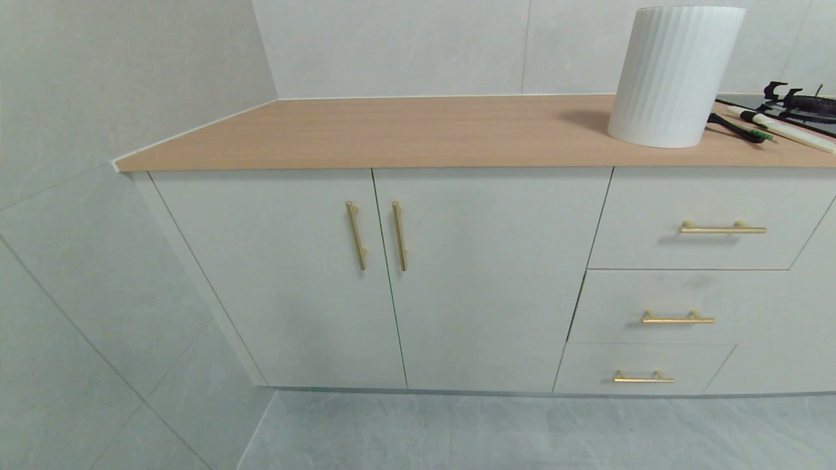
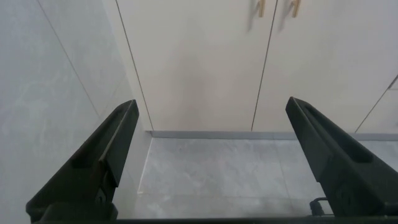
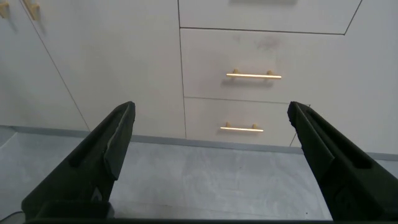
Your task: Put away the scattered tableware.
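**Two open hands hanging low, tableware lying far to your right**

Both hands are hanging in front of the pale cabinet. Your left hand [image 2: 211, 104] is facing the double doors near the floor, and your right hand [image 3: 211, 107] is facing the lower drawers. Each is spread wide and holding nothing.

The tableware is lying at the far right end of the light wooden surface [image 1: 392, 134]. A slim black-handled utensil [image 1: 737, 128] and a long pale-handled utensil [image 1: 787, 130] are lying close together there. They are just beside the tall white ribbed cylindrical holder [image 1: 676, 75], which is probably where they are going. Whether more pieces are lying past that edge, you cannot tell.

Trouble could be starting as you raise the arms: a finger could be catching the surface's front edge or a brass bar handle [image 1: 722, 228]. Coming in from the left, you are risking a knock against the holder, which is standing in front of the utensils on that side. The black hob grate [image 1: 800, 101] is crowding them from behind, so a wide hand may be shoving one piece while closing on the other.
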Tool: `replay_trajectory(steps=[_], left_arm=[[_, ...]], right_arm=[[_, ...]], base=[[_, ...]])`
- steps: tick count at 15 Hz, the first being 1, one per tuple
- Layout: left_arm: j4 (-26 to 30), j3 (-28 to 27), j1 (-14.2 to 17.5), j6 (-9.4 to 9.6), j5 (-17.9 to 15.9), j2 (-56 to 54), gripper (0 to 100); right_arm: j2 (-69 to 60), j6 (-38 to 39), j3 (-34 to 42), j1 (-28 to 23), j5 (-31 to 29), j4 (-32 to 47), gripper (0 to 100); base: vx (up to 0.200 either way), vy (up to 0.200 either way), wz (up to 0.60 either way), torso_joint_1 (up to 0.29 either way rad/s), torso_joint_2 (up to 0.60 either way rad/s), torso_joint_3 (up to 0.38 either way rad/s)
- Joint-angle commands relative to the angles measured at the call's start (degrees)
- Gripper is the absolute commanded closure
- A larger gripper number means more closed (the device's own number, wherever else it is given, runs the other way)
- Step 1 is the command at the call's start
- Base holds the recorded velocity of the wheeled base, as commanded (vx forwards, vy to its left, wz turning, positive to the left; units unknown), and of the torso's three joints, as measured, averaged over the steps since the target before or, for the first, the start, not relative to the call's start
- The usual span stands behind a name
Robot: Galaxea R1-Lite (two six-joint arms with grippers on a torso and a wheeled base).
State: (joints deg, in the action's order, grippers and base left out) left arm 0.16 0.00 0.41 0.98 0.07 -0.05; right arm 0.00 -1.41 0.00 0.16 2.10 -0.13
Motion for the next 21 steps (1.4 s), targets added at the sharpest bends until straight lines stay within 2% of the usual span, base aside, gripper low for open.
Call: replay_trajectory(steps=[1,4,18,21], left_arm=[[0.02,0.00,0.02,0.08,0.01,0.05,0],[0.02,0.00,0.02,0.08,0.01,0.05,0],[0.02,0.00,0.02,-0.01,0.01,0.05,0],[0.02,0.00,0.02,-0.10,0.01,0.05,0]], right_arm=[[0.00,0.01,0.00,0.02,0.01,0.05,0],[0.09,-0.08,0.00,0.02,0.01,0.05,0],[0.00,-0.08,0.00,0.02,0.01,0.05,0],[0.00,-0.08,0.00,0.02,0.01,0.05,0]], base=[[0.000,0.000,0.00,0.000,0.00,0.000],[0.000,0.000,0.00,0.000,0.00,0.000],[0.000,-0.200,0.00,0.002,0.00,0.003],[0.000,0.000,0.00,0.000,0.00,0.000]])
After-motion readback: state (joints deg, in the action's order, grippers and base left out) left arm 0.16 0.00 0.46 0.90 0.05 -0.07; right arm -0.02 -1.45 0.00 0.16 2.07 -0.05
